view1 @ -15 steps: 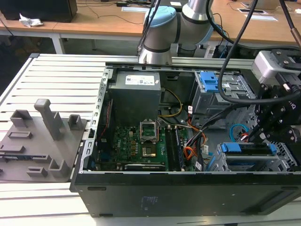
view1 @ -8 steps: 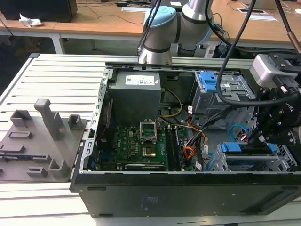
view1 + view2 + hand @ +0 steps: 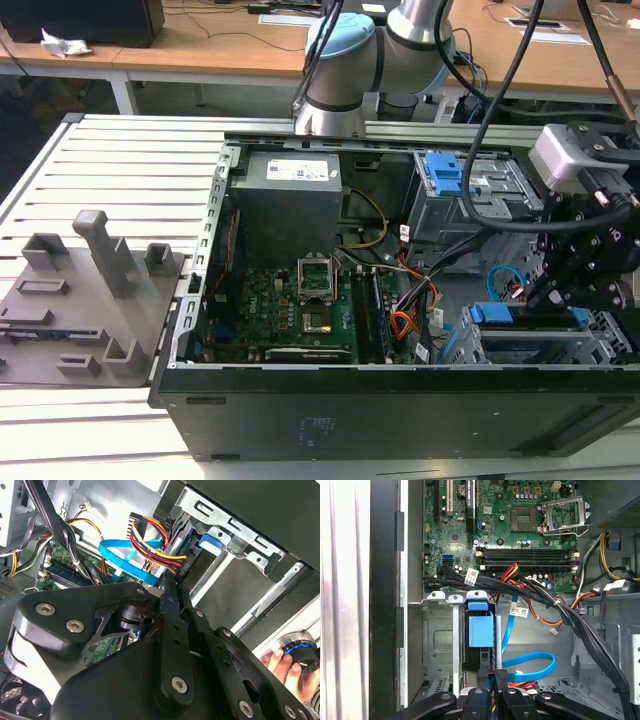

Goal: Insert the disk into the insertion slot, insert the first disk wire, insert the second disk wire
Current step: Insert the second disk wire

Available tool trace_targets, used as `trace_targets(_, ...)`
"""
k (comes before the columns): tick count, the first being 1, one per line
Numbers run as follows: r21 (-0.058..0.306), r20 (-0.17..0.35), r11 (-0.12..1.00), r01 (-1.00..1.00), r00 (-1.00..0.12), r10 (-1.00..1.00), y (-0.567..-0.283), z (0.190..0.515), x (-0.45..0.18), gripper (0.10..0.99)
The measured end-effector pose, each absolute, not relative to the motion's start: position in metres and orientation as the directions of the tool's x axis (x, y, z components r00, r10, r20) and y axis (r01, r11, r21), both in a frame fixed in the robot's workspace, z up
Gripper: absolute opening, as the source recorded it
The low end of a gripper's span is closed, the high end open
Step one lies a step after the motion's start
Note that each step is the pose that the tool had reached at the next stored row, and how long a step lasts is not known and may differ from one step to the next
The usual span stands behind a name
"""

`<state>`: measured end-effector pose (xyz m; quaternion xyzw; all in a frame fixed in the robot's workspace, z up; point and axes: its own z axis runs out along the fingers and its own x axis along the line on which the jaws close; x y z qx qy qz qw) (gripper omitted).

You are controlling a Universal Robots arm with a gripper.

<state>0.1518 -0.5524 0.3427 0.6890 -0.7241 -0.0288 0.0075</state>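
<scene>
The disk (image 3: 530, 318), edged by its blue carrier (image 3: 481, 630), sits inside the insertion slot (image 3: 610, 335), a perforated grey cage (image 3: 440, 640) in the open computer case. My gripper (image 3: 540, 290) hangs over the disk's rear end. In both wrist views its fingers are drawn close together at that end (image 3: 492, 677) (image 3: 172, 582), at the spot where the first disk wire (image 3: 157, 550) (image 3: 522, 684) ends. The plug itself is hidden by the fingers. The second disk wire (image 3: 535, 657) (image 3: 117, 552) curves in a light-blue loop just beside them.
A thick black cable bundle (image 3: 560, 610) crosses above the cage. The motherboard (image 3: 290, 310), power supply (image 3: 285, 200) and a taller cage with a blue latch plate (image 3: 445, 172) fill the case. A grey fixture (image 3: 90, 290) lies at the exterior view's left. A hand (image 3: 282, 662) holds a knob.
</scene>
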Motion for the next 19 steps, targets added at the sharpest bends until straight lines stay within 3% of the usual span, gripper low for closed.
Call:
trace_targets(13, 0.052, -0.029, 0.048, -0.997, -0.050, -0.998, -0.554, 0.336, 0.152, 0.161)
trace_targets(14, 0.052, -0.030, 0.048, -0.997, -0.050, -0.998, -0.554, 0.335, 0.152, 0.169)
trace_targets(15, 0.052, -0.028, 0.048, -0.997, -0.050, -0.998, -0.554, 0.336, 0.152, 0.235)
trace_targets(19, 0.052, -0.028, 0.048, -0.997, -0.050, -0.998, -0.554, 0.348, 0.152, 0.235)
